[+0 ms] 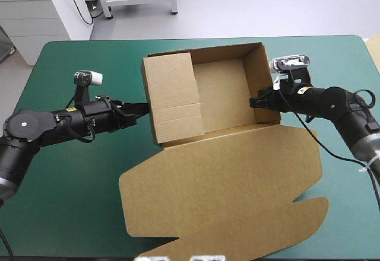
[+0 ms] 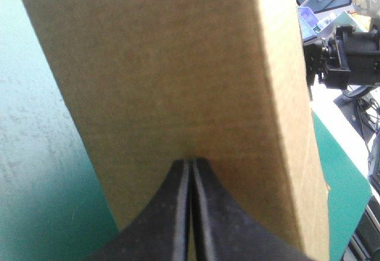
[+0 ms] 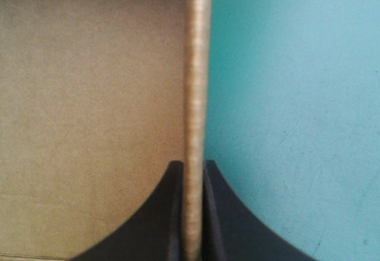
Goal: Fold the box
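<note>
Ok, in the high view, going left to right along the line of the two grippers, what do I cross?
The left gripper, shut, tip at the left wall → the box, an open tray → the right gripper, clamped on its right wall.

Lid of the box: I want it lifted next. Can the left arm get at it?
Probably yes: the lid lies flat, uncovered, near the left end effector, which is shut, empty, at the box.

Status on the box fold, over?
Left hand shut, tip at the box, left wall, outside. Right hand shut on the right wall. Walls up, lid flat toward near edge. Nothing in the way.
</note>
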You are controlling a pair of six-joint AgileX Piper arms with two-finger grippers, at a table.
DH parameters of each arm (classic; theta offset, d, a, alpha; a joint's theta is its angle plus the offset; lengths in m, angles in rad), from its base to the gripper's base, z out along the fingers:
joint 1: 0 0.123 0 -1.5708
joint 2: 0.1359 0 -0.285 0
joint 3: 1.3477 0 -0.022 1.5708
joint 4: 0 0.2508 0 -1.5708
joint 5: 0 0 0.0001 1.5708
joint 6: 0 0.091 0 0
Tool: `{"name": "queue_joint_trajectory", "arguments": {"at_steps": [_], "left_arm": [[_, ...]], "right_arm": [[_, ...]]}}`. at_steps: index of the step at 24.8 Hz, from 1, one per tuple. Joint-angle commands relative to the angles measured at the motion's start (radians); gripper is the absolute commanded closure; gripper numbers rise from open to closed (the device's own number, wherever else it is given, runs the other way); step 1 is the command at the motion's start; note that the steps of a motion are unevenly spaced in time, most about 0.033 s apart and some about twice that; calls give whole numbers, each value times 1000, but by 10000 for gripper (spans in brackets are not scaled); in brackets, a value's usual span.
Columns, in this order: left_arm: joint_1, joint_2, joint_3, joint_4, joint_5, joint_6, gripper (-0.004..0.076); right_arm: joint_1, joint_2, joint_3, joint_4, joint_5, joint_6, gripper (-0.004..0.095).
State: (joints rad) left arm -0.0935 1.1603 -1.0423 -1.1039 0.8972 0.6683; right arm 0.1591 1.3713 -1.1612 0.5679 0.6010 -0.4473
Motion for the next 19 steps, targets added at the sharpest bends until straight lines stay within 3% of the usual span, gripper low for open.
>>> {"name": "queue_joint_trajectory", "arguments": {"at_steps": [1, 4, 8, 19], "left_arm": [[-8, -21, -31, -60, -7, -6, 692], [-8, -21, -31, -78, 44, -13, 482], [-8, -21, -31, -85, 79, -73, 287], [-32, 30, -31, -57, 59, -153, 269]], "right_arm": [[-4, -32, -29, 9, -43, 14, 923], [-4, -25, -29, -7, -51, 14, 923], [-4, -8, -29, -7, -51, 15, 923], [-4, -4, -29, -3, -51, 15, 921]]}}
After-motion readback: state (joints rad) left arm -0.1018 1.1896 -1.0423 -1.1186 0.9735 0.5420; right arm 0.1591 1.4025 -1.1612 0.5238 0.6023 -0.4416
